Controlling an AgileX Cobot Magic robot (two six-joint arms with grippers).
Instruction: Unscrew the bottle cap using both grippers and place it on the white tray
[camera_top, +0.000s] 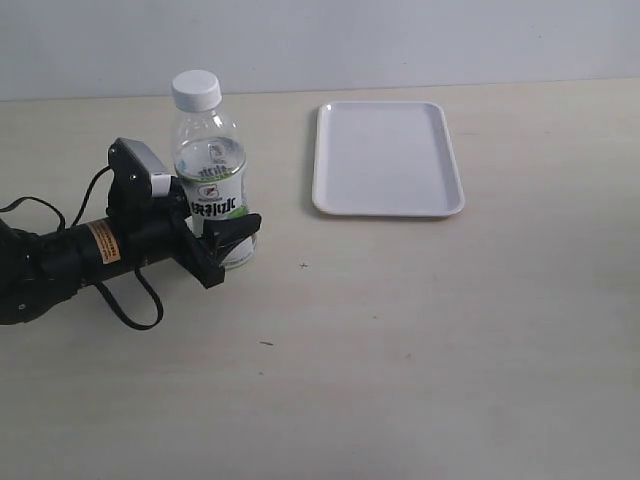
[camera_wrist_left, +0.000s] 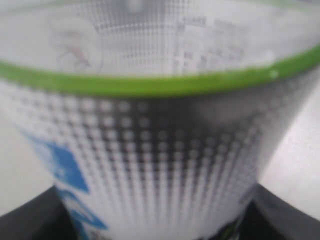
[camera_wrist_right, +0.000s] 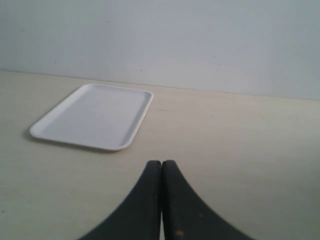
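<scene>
Bottle cap (camera_top: 196, 89): white, ridged on the side, seated on top of the bottle's neck, which is the highest point of the bottle; nothing touches it.
Bottle (camera_top: 210, 170): clear plastic, upright on the desk in the left part of the exterior view; a white-and-green label with dark characters wraps its middle. In the left wrist view the label (camera_wrist_left: 160, 150) fills nearly the whole picture, blurred, with a green band across it.
Left end effector (camera_top: 222, 234): reaches in from the left edge, lying low over the desk. Its black fingers (camera_top: 236, 234) are closed on the lower body of the bottle, one on the near side, the other hidden behind the bottle. In the left wrist view, dark finger parts (camera_wrist_left: 30, 217) show at both lower corners, flanking the label.
Left arm details: an orange label (camera_top: 103, 243) on the cylindrical body; a black cable (camera_top: 140, 300) loops onto the desk beside it.
Right end effector (camera_wrist_right: 161, 200): seen only in the right wrist view; the two black fingers are pressed together with nothing between them, above bare desk.
White tray (camera_top: 388, 158): flat on the desk, right of the bottle and well apart from it, near the far edge by the wall (camera_top: 400, 40); nothing lies on it. In the right wrist view the tray (camera_wrist_right: 95, 116) lies beyond the fingertips, off to one side.
Desk (camera_top: 420, 340): pale, matte surface.
</scene>
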